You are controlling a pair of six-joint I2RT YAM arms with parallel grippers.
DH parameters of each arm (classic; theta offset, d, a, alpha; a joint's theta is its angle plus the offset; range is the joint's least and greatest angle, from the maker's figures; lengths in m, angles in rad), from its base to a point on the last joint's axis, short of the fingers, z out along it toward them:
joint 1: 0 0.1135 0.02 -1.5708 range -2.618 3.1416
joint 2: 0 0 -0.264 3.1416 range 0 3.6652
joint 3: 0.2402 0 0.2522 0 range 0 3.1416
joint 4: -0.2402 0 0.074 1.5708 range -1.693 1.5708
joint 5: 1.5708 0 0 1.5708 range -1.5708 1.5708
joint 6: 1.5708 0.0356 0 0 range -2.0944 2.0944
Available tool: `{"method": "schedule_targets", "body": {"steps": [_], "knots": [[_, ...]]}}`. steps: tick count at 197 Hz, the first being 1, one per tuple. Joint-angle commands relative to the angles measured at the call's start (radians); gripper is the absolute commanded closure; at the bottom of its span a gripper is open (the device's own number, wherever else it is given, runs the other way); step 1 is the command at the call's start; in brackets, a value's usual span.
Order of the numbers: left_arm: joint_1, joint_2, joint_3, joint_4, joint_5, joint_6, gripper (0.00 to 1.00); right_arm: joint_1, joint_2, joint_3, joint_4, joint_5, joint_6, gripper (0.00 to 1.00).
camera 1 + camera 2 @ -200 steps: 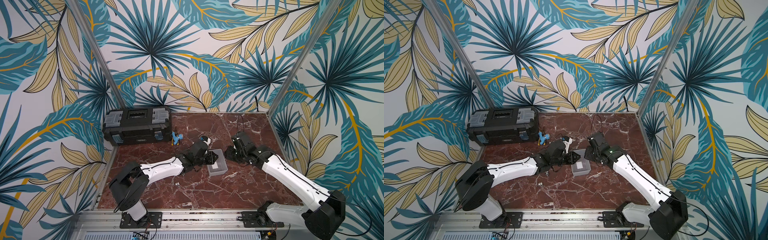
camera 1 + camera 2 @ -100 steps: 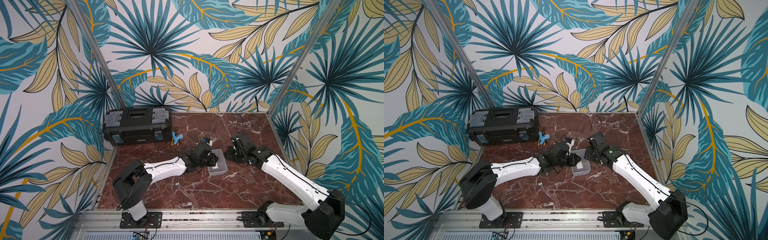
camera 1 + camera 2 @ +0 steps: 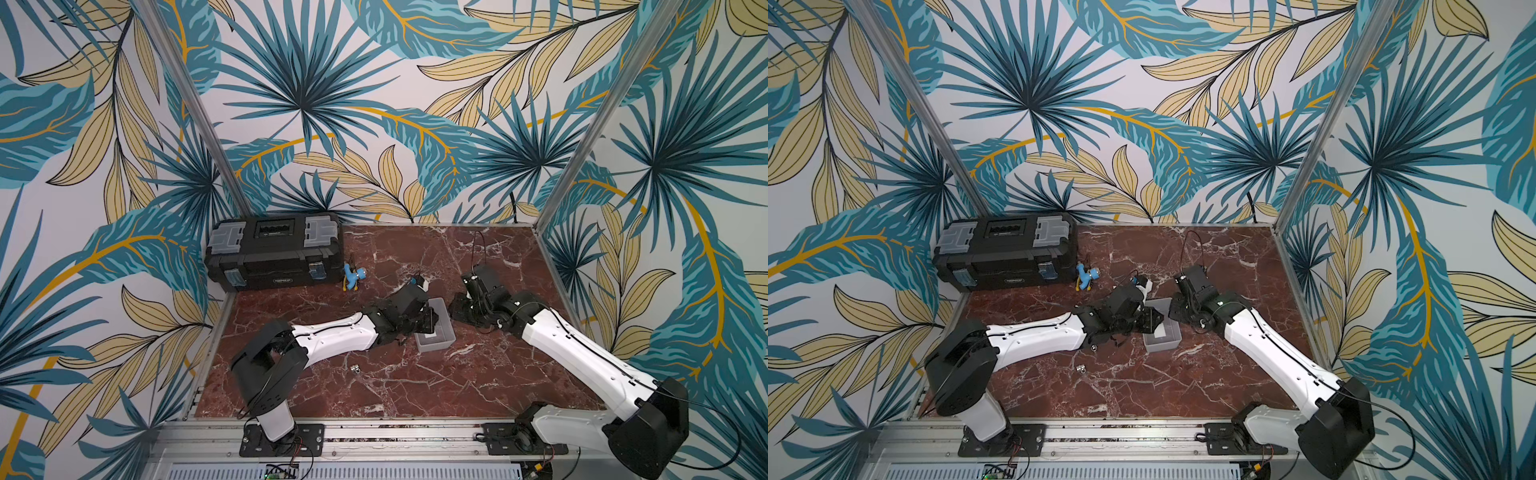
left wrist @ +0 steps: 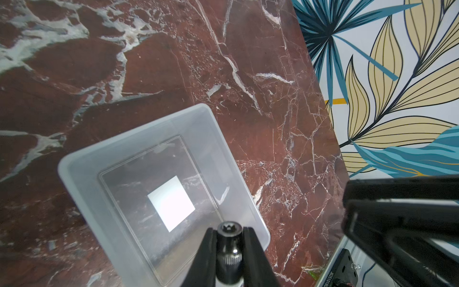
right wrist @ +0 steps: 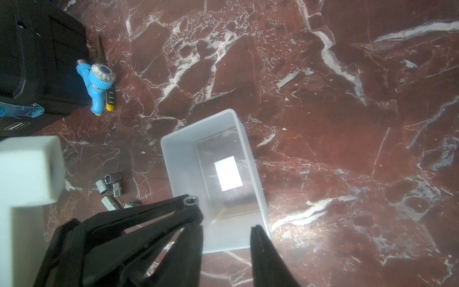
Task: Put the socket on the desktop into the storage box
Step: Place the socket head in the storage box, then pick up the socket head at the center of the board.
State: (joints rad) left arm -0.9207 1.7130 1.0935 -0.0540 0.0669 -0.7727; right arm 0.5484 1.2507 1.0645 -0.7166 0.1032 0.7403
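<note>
Bright even light; storage box (image 4: 139,135) label (image 4: 171,202) overexposed.

My left arm (image 3: 332,336) and right arm (image 3: 582,357) have white shells, black joints, thin black cables; left claw (image 4: 229,231), right claw (image 5: 227,226) are black.

We see the marble counter (image 3: 395,386) bearing a toolbox (image 3: 274,253), blue nozzle (image 3: 353,276), box (image 3: 434,344) and loose sockets (image 5: 111,186).

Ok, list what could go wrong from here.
The socket clamped in the left end effector hangs near a wall of the storage box, not over its label; released here, it might strike the rim and bounce out. The right end effector sits open right at the box, so either arm could nudge it.
</note>
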Motion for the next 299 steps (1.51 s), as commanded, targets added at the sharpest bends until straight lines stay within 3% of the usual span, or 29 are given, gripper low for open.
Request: {"method": "schedule_targets", "body": {"steps": [1,32,76,111,156,224,253,299], "knots": [[-0.007,0.013,0.068,-0.016,-0.016,0.023,1.0,-0.003,0.007,-0.006,-0.023,-0.007,-0.003,0.63],[-0.01,0.014,0.068,-0.013,-0.017,0.03,0.95,-0.002,0.025,-0.008,-0.021,-0.017,0.002,0.63],[-0.012,-0.007,0.048,0.01,-0.028,0.04,0.6,0.001,0.033,-0.014,-0.009,-0.026,0.006,0.63],[-0.012,-0.042,0.05,0.0,-0.05,0.066,0.48,0.022,0.055,-0.009,-0.004,-0.024,0.001,0.63],[0.012,-0.228,-0.007,-0.11,-0.206,0.117,0.5,0.083,0.106,0.015,0.004,-0.025,-0.012,0.63],[0.198,-0.625,-0.272,-0.41,-0.405,0.073,0.52,0.325,0.285,0.135,0.049,0.039,-0.03,0.63],[0.296,-0.714,-0.343,-0.492,-0.402,0.018,0.52,0.42,0.413,0.237,0.058,0.051,-0.017,0.57],[0.376,-0.711,-0.412,-0.487,-0.347,-0.087,0.53,0.5,0.61,0.369,0.069,0.07,0.022,0.49]]}}
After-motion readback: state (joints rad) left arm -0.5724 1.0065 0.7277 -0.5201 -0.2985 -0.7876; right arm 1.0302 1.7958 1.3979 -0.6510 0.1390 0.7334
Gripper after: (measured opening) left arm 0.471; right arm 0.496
